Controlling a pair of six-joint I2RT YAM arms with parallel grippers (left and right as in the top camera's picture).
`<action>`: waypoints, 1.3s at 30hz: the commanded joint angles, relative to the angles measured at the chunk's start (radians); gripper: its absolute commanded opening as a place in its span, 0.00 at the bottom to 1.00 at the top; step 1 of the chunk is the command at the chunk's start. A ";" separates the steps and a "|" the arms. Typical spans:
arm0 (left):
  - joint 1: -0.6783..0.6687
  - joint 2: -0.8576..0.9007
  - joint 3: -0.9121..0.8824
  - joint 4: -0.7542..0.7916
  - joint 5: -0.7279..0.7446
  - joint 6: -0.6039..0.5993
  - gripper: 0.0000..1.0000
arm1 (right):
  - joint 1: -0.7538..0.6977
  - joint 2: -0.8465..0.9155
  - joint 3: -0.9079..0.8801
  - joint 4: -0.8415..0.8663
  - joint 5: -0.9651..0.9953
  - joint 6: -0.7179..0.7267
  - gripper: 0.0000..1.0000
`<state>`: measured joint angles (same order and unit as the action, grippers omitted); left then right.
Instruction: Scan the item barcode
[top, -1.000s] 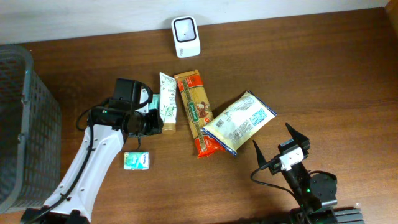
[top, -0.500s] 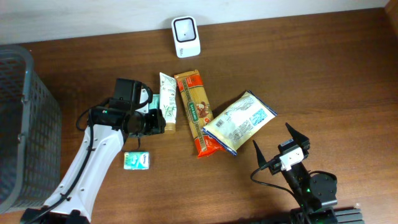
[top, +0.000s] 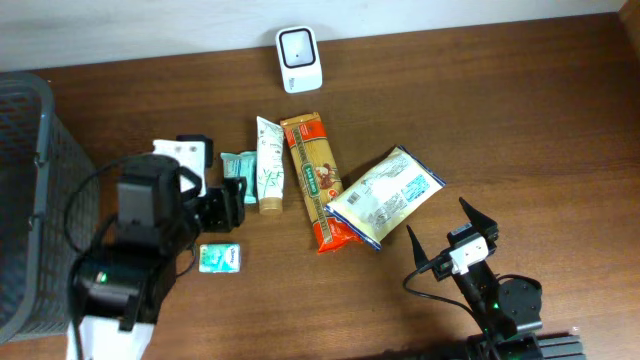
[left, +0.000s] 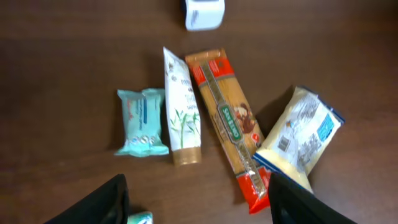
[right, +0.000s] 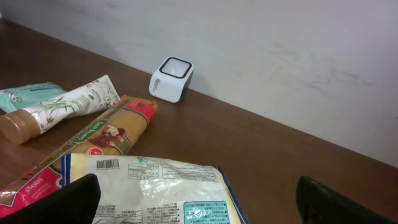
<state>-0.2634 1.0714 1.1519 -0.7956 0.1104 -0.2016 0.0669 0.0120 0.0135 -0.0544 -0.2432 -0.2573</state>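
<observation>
A white barcode scanner (top: 298, 60) stands at the back of the table. In front of it lie a teal wipes pack (top: 237, 165), a white tube (top: 268, 165), an orange pasta pack (top: 315, 180) and a white bag (top: 385, 195). My left gripper (top: 225, 205) hangs open above the table, just in front of the teal wipes pack (left: 142, 121), with nothing between its fingers (left: 106, 202). The right gripper (top: 445, 230) stands open near the front, its view looking over the white bag (right: 155, 186), whose barcode (right: 107, 163) faces up. The scanner (right: 171, 79) shows beyond.
A dark mesh basket (top: 30, 200) stands at the left edge. A small teal pack (top: 220, 258) lies alone in front of the left gripper. The white bag overlaps the lower end of the pasta pack. A pale wall runs behind the scanner.
My left gripper has opened, let go of the teal wipes pack and drawn back up and to the left. The pack now lies uncovered beside the tube. The right arm has not moved.
</observation>
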 joint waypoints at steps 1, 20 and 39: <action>-0.005 -0.041 0.010 0.002 -0.022 0.021 0.70 | -0.003 -0.006 -0.008 -0.002 0.009 0.014 0.98; -0.005 0.040 0.009 -0.005 -0.022 0.020 0.70 | -0.003 -0.006 -0.008 -0.002 0.009 0.014 0.99; -0.005 0.075 0.009 -0.005 -0.030 0.021 0.71 | -0.003 -0.006 -0.008 -0.002 0.009 0.014 0.99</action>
<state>-0.2638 1.1450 1.1519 -0.8024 0.0956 -0.2012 0.0669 0.0120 0.0135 -0.0544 -0.2432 -0.2569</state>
